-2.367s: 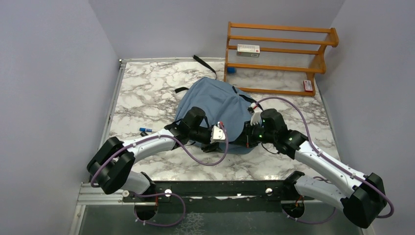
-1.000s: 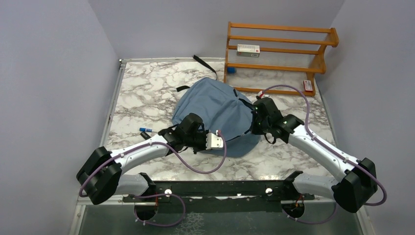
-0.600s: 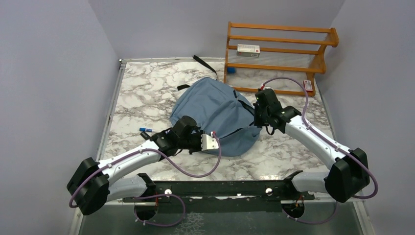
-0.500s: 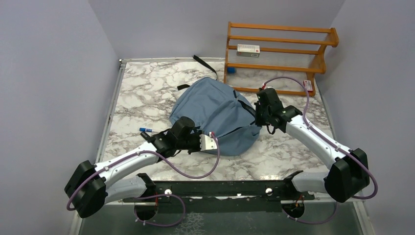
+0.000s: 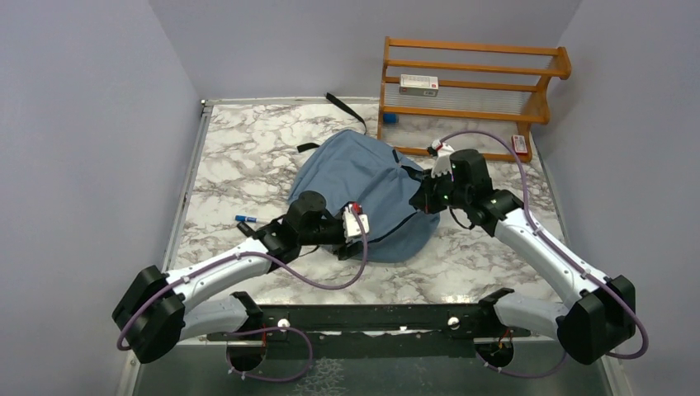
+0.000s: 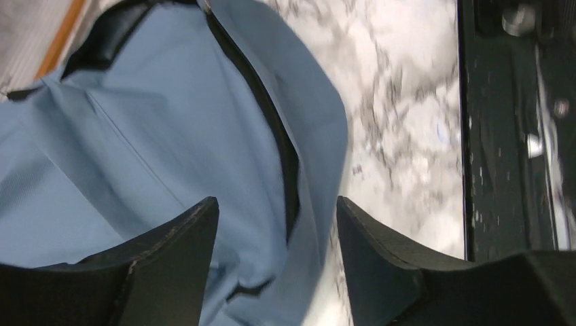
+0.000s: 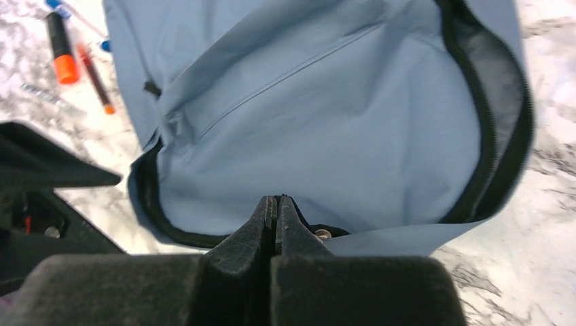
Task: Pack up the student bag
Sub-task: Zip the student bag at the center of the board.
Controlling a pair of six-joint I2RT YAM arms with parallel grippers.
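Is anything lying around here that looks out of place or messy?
Pens lie loose on the marble table beside the student bag: a blue marker, an orange marker and a red pen. The bag is slumped flat with its zipper open.

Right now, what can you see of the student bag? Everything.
The student bag is soft dusty-blue fabric with dark zipper trim and black straps trailing toward the far edge. It lies slumped mid-table on the marble table, with the zipper partly gaping on dark lining. The left tool stands open over its near edge. The right tool is shut at its zipper edge; whether it grips is unclear.
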